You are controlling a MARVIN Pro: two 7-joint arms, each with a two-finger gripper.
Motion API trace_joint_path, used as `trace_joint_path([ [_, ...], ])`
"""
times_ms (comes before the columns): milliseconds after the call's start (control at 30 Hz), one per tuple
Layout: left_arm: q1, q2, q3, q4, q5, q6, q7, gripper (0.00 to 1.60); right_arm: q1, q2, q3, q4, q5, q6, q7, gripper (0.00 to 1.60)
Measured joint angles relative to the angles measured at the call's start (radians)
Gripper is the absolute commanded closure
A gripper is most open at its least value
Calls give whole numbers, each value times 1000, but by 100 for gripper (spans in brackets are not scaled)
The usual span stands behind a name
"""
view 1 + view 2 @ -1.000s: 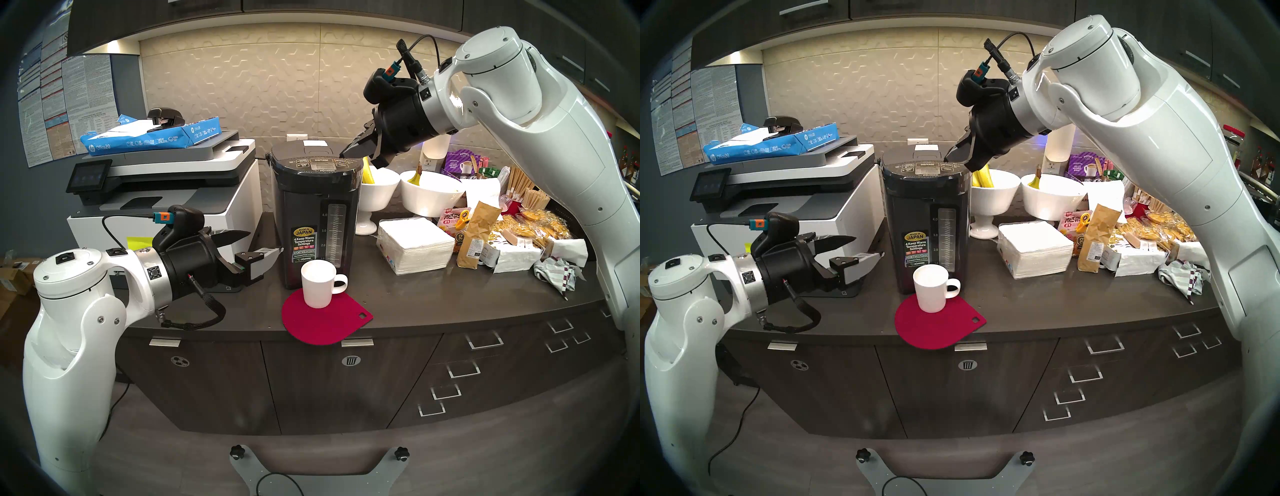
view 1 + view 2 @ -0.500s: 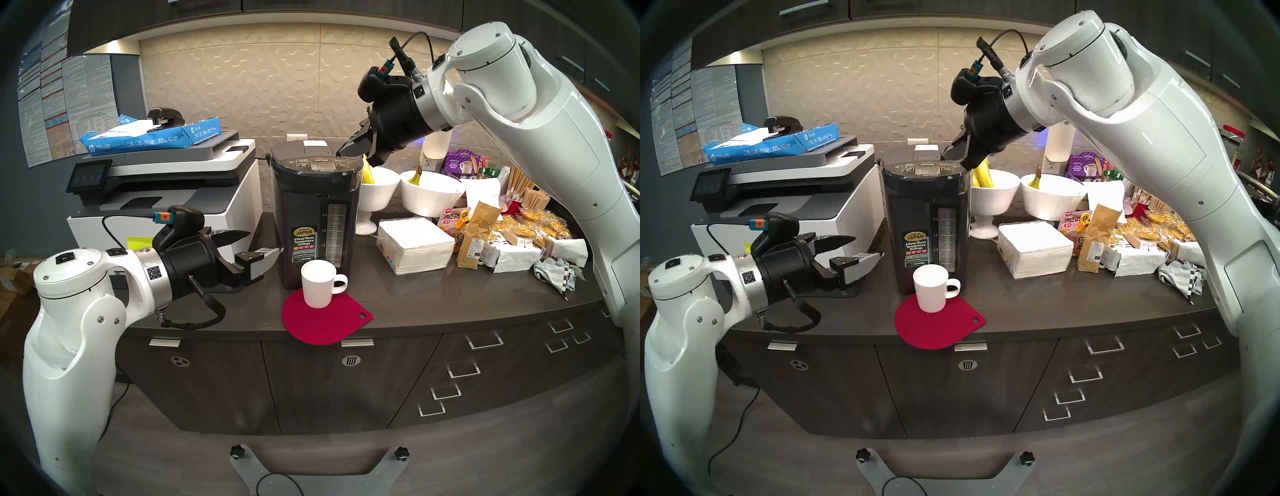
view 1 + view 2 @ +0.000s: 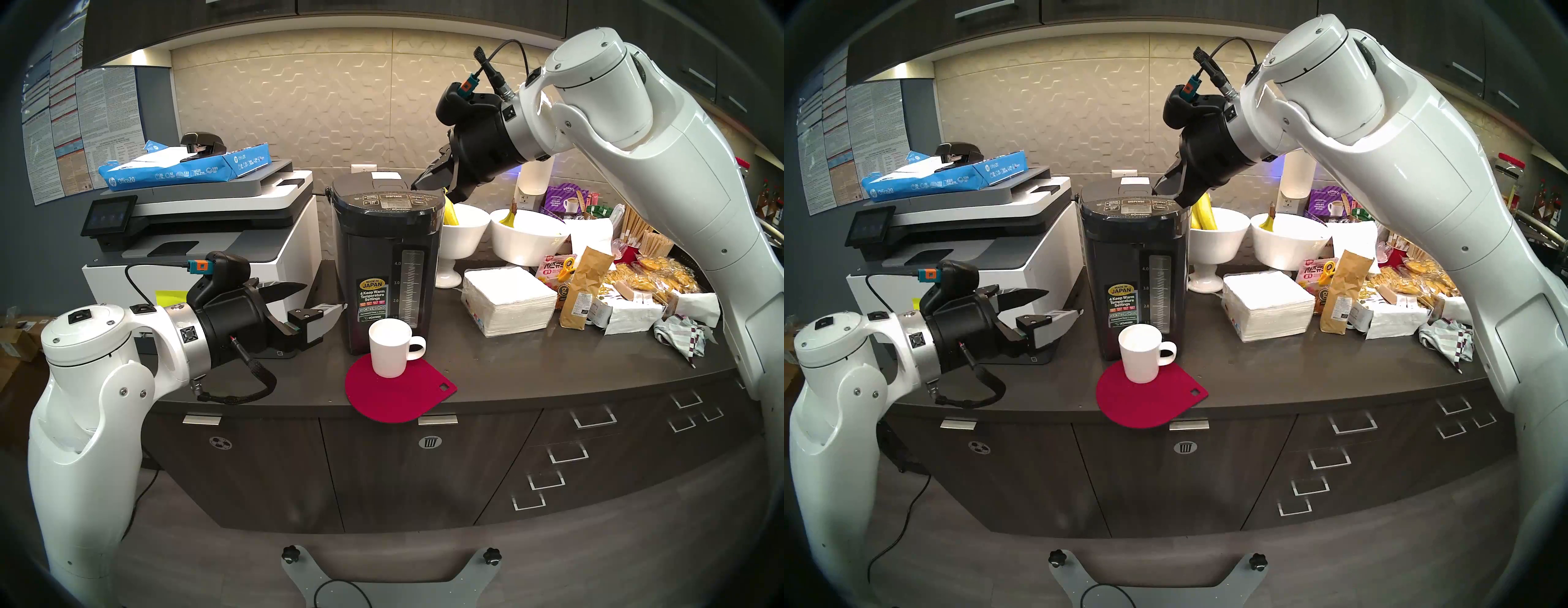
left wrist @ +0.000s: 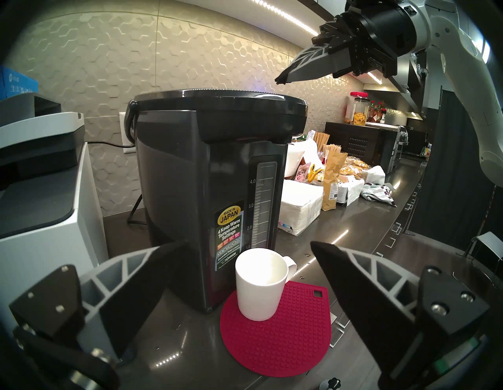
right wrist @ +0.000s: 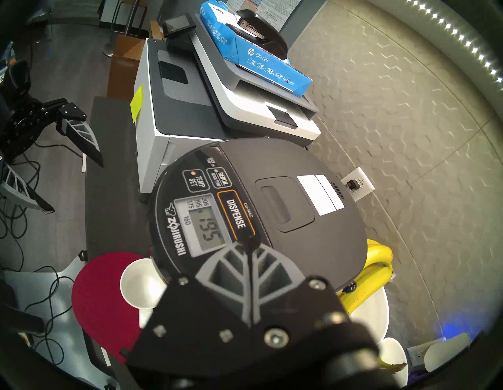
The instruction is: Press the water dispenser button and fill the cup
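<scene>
The dark water dispenser [image 3: 384,263] stands mid-counter, its DISPENSE button [image 5: 236,213] on the top panel [image 3: 393,196]. The white cup [image 3: 389,349] sits upright on a red mat [image 3: 396,392] right in front of the pot, looking empty in the left wrist view [image 4: 260,286]. My right gripper [image 3: 415,186] is shut, its tip hovering a little above the lid's right side; in the right wrist view its tip [image 5: 249,243] lies at the near end of the button, with a gap seen from the left wrist view [image 4: 278,81]. My left gripper [image 3: 322,299] is open, left of the pot, holding nothing.
A white-and-grey printer [image 3: 203,237] with a blue paper ream stands left of the pot. White bowls with bananas [image 3: 462,229], a napkin stack [image 3: 507,299] and snack bags [image 3: 636,293] crowd the counter to the right. The mat overhangs the counter's front edge [image 3: 530,399].
My right arm has barely moved, its shut tip staying over the lid's right side. The left arm and cup have not moved.
</scene>
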Motion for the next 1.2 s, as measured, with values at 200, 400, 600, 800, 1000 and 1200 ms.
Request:
trace_joint_path([
  [200,0,0,0,0,0,0,0,0,-7,5,0,-7,-6,-4,-2,160],
  [400,0,0,0,0,0,0,0,0,-15,7,-1,-6,-12,-9,-5,160],
  [600,0,0,0,0,0,0,0,0,-20,7,-1,4,-18,-12,-7,160],
  [800,0,0,0,0,0,0,0,0,-28,3,-2,18,-25,-21,-10,160],
  [1000,0,0,0,0,0,0,0,0,-34,-3,-3,26,-32,-27,-12,160],
  [1200,0,0,0,0,0,0,0,0,-38,-7,-4,27,-40,-31,-14,160],
])
